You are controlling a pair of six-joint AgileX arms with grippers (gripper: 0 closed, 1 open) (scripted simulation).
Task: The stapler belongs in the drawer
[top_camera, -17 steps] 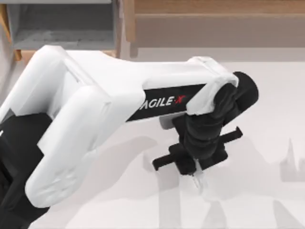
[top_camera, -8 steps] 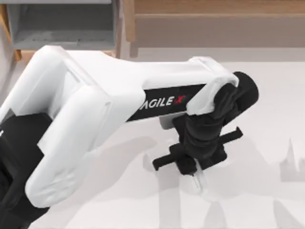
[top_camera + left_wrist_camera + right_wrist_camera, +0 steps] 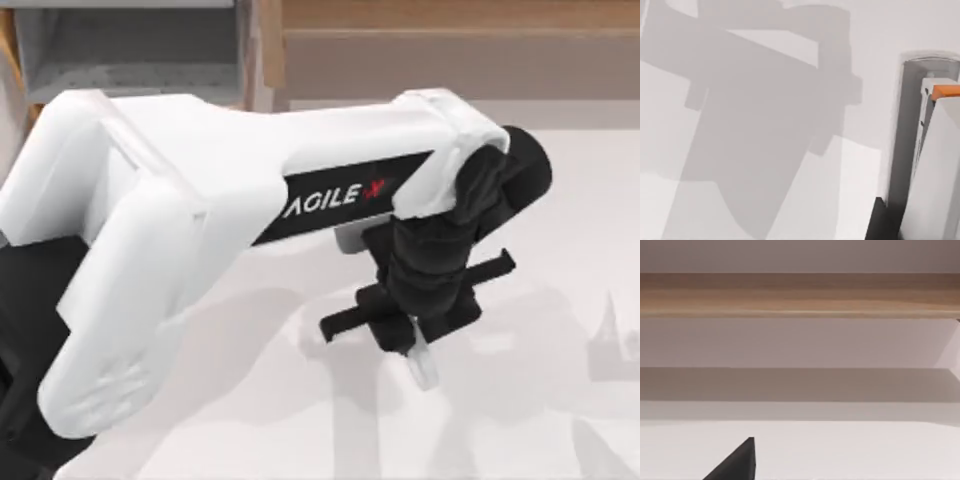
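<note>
Top view, far left, upper corner: the drawer (image 3: pixel 130 50) stands open, grey floor and inner walls visible, with a tan wood edge along its right side. It sits at the back of the table (image 3: pixel 560 300), just left of the wide brown shelf (image 3: pixel 450 40) that runs along the rear edge to the right.

Left arm (image 3: pixel 200 230): the large white body reaches from the lower left across the table's middle, black band with AGILEX lettering facing up. Its black wrist points down at mid-table.

Left gripper (image 3: pixel 418 355): below the wrist's black crossbar, over bare table, right of centre. A pale, rounded object protrudes beneath it, the stapler (image 3: pixel 423 366), small and whitish, held between the fingers; the jaws are clamped on it. Stapler is well apart from the drawer, toward the front and to its right.

Left wrist view: the stapler (image 3: pixel 935 165) is close against the camera, pale grey-white body with an orange patch at one end, and the arm's shadow falls on the table below.

Right gripper: a dark tip (image 3: pixel 737 462) shows in the right wrist view, facing the shelf (image 3: pixel 800 295); cannot tell whether its jaws are open or closed.
</note>
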